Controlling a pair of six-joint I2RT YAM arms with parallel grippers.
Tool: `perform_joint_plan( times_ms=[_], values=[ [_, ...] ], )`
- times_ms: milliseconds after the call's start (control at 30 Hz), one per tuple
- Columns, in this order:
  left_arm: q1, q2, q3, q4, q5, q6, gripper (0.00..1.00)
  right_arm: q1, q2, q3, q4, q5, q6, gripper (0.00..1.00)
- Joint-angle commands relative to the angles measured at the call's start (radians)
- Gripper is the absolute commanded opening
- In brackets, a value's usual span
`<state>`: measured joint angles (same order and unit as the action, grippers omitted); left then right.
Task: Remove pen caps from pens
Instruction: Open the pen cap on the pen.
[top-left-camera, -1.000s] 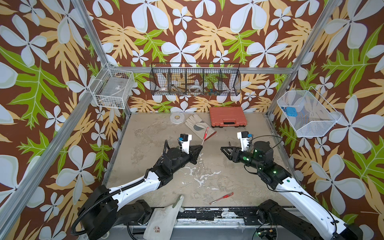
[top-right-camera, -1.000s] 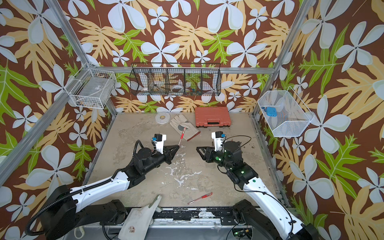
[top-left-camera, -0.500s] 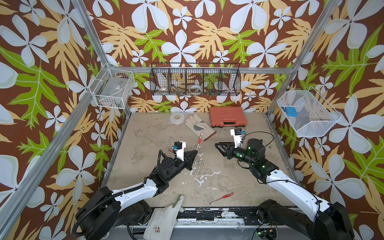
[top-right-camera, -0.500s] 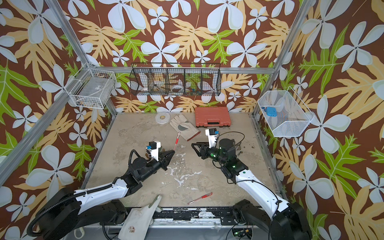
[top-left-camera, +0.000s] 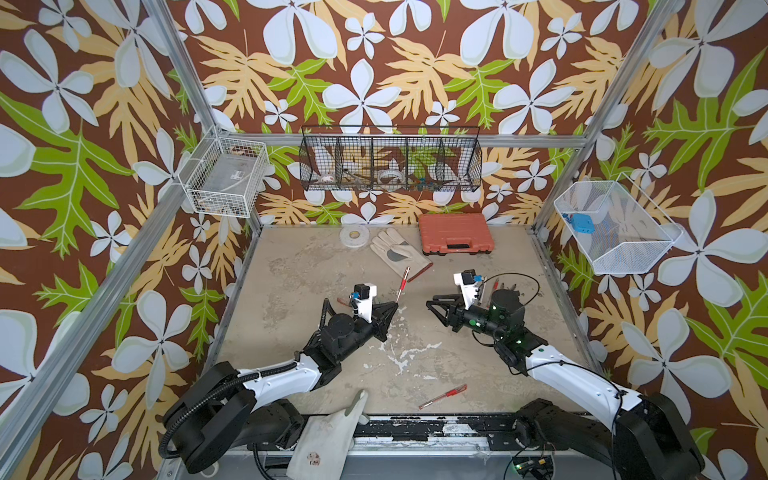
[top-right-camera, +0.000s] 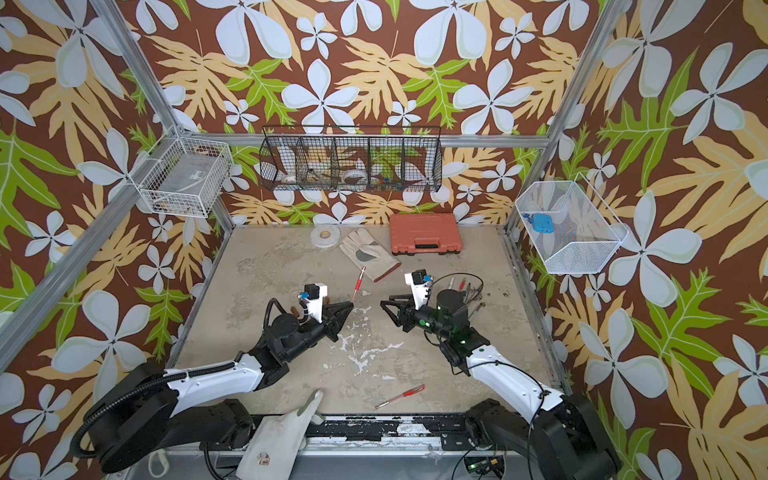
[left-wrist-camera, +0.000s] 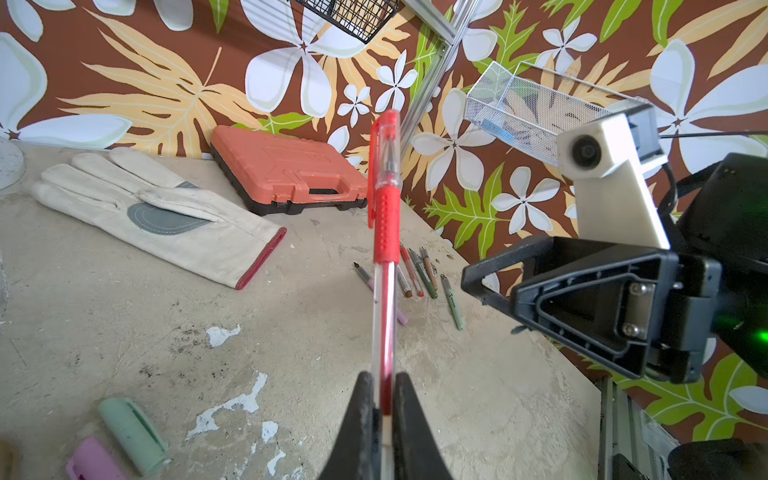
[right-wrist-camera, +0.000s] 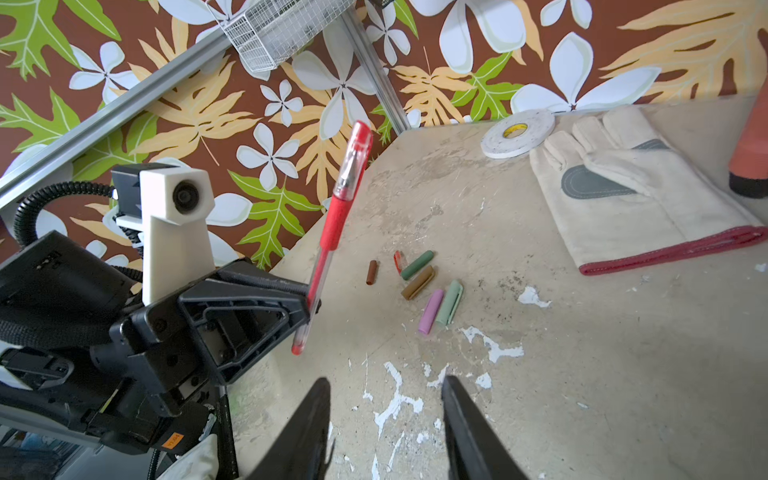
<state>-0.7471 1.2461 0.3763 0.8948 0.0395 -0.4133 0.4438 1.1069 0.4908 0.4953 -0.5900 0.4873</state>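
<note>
My left gripper (top-left-camera: 394, 307) (top-right-camera: 350, 307) (left-wrist-camera: 381, 376) is shut on the lower barrel of a clear red gel pen (top-left-camera: 402, 282) (top-right-camera: 358, 284) (left-wrist-camera: 384, 232) (right-wrist-camera: 332, 224). It holds the pen upright above the table, and the red cap (left-wrist-camera: 387, 141) (right-wrist-camera: 357, 145) is on the top end. To the pen's right, level with it, my right gripper (top-left-camera: 435, 309) (top-right-camera: 388, 309) (right-wrist-camera: 386, 382) stands open and empty. Several loose pen caps (right-wrist-camera: 419, 282) lie in a cluster on the table. Several uncapped pens (left-wrist-camera: 415, 274) (top-left-camera: 496, 286) lie behind the right arm. Another red pen (top-left-camera: 442, 390) (top-right-camera: 400, 396) lies near the front edge.
A white work glove (top-left-camera: 399, 253), an orange tool case (top-left-camera: 455, 239) and a tape roll (top-left-camera: 353, 237) lie along the back of the table. Wire baskets (top-left-camera: 390, 164) hang on the back and side walls. A pale glove (top-left-camera: 328, 436) drapes over the front rail.
The left arm dipped back toward the near left with the pen. The right gripper moved a little left toward the pen. Both grips are unchanged.
</note>
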Motion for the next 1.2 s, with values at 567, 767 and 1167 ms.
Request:
perform_joint_plan(
  times_ms=[567,767,1167],
  values=[
    [0.003,0.062,-0.017,0.185,0.242,-0.025,0.0,0.059,0.057,-0.023,0.185,-0.102,0.016,0.37],
    [0.0,0.107,-0.012,0.264,0.343,-0.061,0.0,0.092,0.066,-0.021,0.187,-0.082,0.004,0.37],
    [-0.001,0.149,-0.011,0.317,0.377,-0.097,0.0,0.091,0.059,-0.039,0.238,-0.08,0.043,0.33]
  ],
)
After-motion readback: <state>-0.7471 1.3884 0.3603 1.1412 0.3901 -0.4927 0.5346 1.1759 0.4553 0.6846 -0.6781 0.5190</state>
